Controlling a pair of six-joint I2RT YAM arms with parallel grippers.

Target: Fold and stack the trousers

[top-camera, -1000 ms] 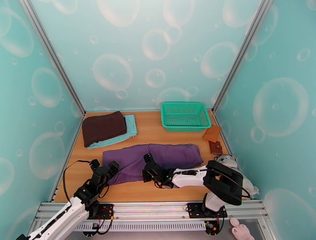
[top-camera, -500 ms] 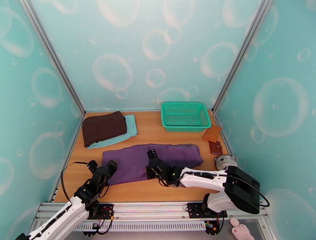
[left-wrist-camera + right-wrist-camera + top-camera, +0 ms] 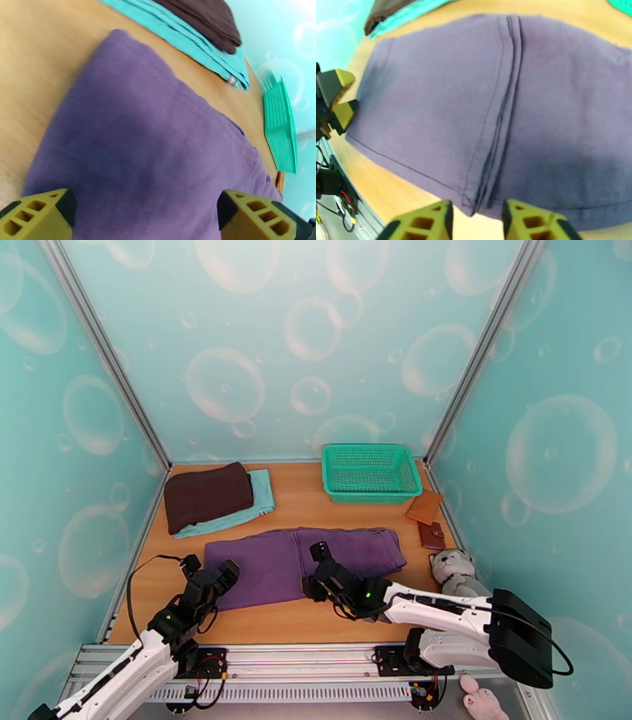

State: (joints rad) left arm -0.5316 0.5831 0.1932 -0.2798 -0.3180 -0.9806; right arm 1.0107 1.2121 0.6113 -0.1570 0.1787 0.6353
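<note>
Soft purple trousers [image 3: 304, 562], flat rectangle with raised stitched seam, on smooth wooden table [image 3: 299, 494], my left gripper [image 3: 146, 211] spread wide, empty, over their left end, my right gripper [image 3: 477, 216] part-open, empty, at near hem.

Writing on trousers [image 3: 268, 565]: none legible.
Writing on basket [image 3: 371, 496]: none legible.
Writing on folded cloths [image 3: 207, 494]: none legible.
Signs on walls [image 3: 316, 335]: none legible.
</note>
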